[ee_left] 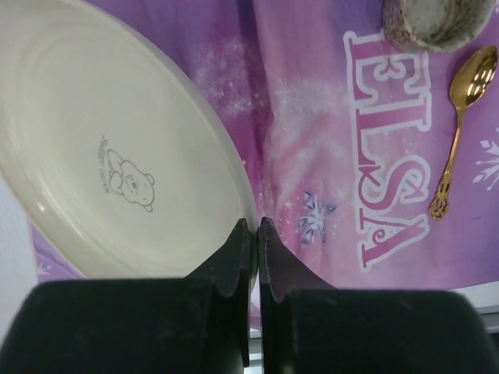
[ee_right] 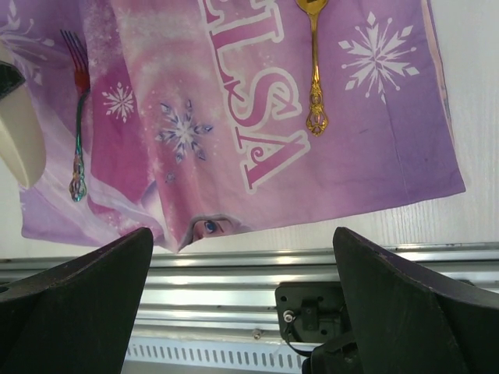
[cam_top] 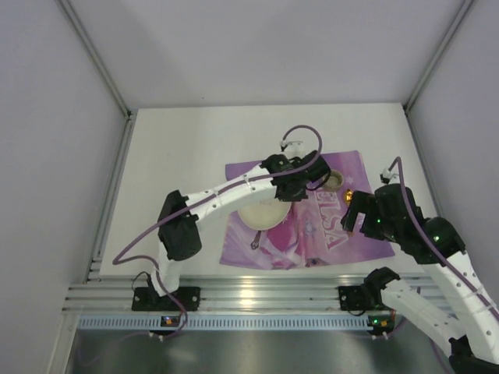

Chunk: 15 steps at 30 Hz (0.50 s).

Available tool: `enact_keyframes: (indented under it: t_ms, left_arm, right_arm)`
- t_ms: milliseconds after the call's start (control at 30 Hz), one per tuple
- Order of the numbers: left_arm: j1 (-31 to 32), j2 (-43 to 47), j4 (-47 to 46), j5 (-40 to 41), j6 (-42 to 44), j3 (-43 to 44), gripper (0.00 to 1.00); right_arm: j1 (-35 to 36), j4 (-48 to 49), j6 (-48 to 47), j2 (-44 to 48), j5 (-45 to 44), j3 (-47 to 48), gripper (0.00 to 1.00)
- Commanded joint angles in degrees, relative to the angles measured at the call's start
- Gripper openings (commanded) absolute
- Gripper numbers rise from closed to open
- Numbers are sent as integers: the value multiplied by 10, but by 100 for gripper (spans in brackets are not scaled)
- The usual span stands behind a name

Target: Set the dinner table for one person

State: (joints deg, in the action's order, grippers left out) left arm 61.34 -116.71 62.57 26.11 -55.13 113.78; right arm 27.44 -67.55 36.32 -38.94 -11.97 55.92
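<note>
The dinner table is the wide white top seen under everything, below both sets of fingers. A fork is laid on the purple placemat, its long side pointing toward the robot. The cream plate with a little bear is found up and left of the left gripper. Its rim is met right at the tips, which look squeezed onto it. The plate is nearer the left arm, so the next move is likely made there. Off to the right, a cup is cut off at the top, beside a gold spoon. The right gripper is held wide apart, with nothing in it. The pinched bit of rim is hidden.
</note>
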Motion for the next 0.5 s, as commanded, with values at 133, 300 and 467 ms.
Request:
enact_keyframes:
  t_ms: [133,300,467]
  left_arm:
    - [-95,144,-212,-25,49,-186,0]
    - [-144,203,-280,-72,51,-306,0]
    - [-170,222,-298,-64,62,-411,0]
  right_arm:
    - [-8,-19,7,21,-10,5,100]
    - [-8,-18,6,17,-11,4,100]
    - [-8,-11,2,10,-10,2,100]
